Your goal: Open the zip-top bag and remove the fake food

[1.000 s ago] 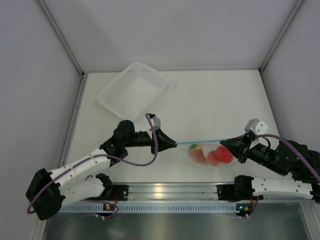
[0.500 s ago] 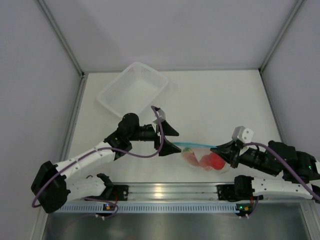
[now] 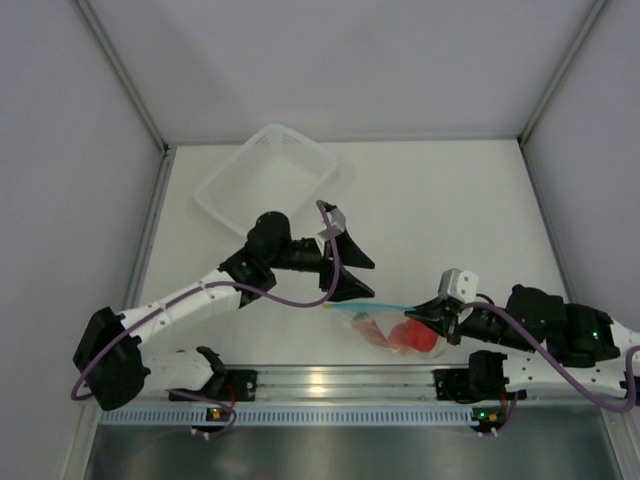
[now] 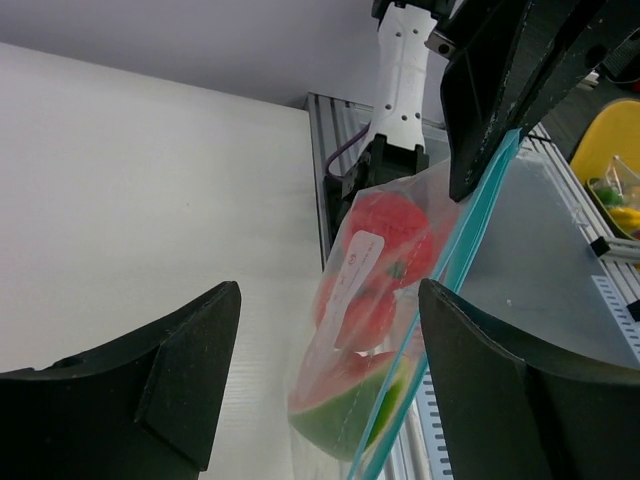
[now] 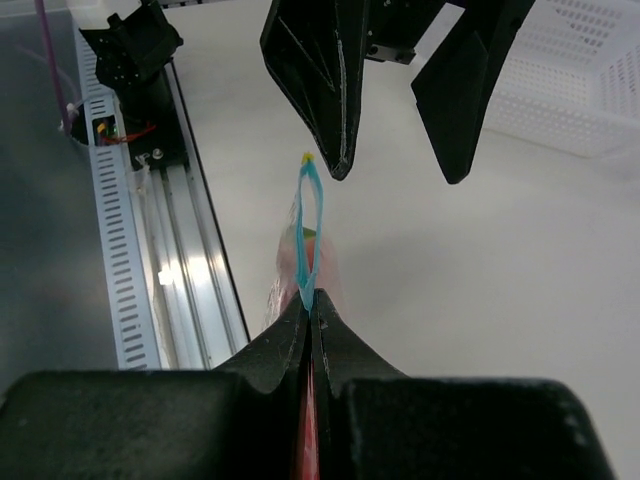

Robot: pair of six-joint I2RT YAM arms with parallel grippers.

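The zip-top bag (image 3: 388, 327) hangs near the table's front edge. My right gripper (image 3: 432, 312) is shut on the right end of its light blue zip strip (image 5: 308, 225). The strip's two sides gape a little ahead of the jaws. Inside the bag are the fake food: a watermelon wedge (image 4: 345, 415), a round red tomato (image 4: 395, 235) and a reddish piece (image 4: 365, 310) between them. My left gripper (image 3: 370, 280) is open just behind the left part of the bag, holding nothing. In the left wrist view the bag's free end shows between its fingers (image 4: 170, 380).
A white mesh basket (image 3: 265, 180) sits at the back left of the table. The aluminium rail (image 3: 330, 382) with both arm bases runs along the near edge, right beneath the bag.
My left gripper let go of the zip strip's left end and opened, shifting right. My right gripper carried the bag leftward and nearer, and the once taut strip has gone slack.
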